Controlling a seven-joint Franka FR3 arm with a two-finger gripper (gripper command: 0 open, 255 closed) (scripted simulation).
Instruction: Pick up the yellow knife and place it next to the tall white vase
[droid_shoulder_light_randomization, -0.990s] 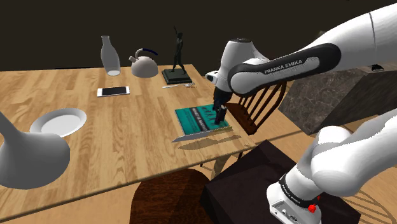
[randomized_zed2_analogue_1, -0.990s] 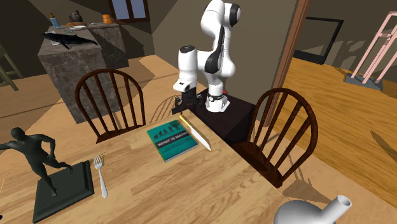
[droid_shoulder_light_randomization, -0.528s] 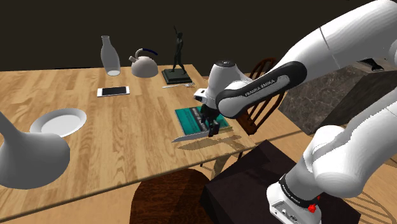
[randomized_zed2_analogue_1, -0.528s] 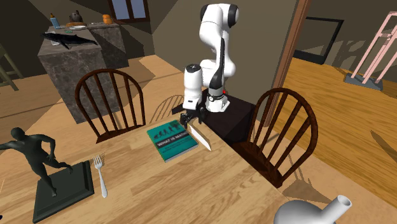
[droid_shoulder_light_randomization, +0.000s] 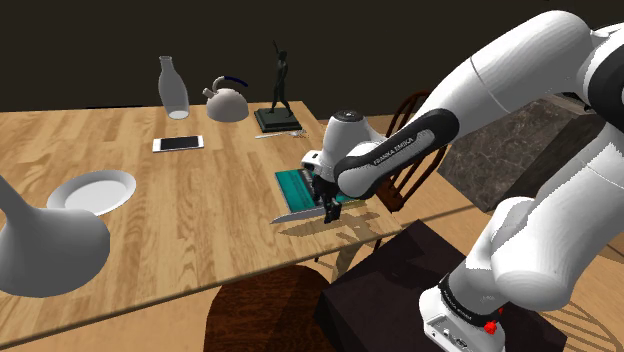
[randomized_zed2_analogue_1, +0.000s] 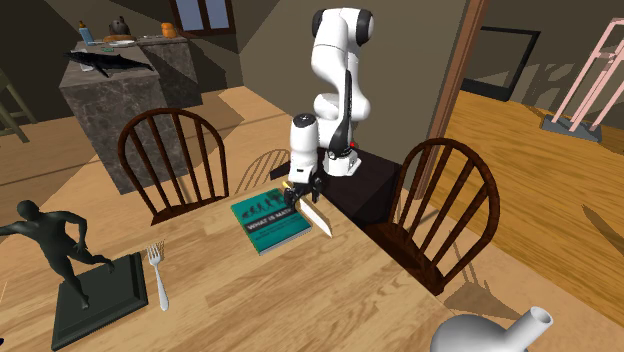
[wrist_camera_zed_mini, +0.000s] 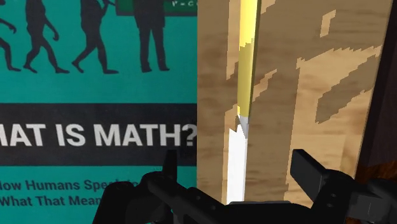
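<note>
As the jaws stand apart, the yellow knife (wrist_camera_zed_mini: 245, 89) lies between them.

The worktop (droid_shoulder_light_randomization: 200, 230) is light wood, and you can see the grain lines in it. The knife (wrist_camera_zed_mini: 247, 63) has a smooth yellow handle and a plain white blade that is not shiny. The book (wrist_camera_zed_mini: 95, 95) has a flat, matt blue-green cover. The hand (wrist_camera_zed_mini: 236, 170) is matt black. The arm (droid_shoulder_light_randomization: 520, 60) is smooth, white and a bit shiny. The chair (randomized_zed2_analogue_1: 168, 113) is dark, smooth wood. The statue (randomized_zed2_analogue_1: 55, 245) is dark and smooth.
</note>
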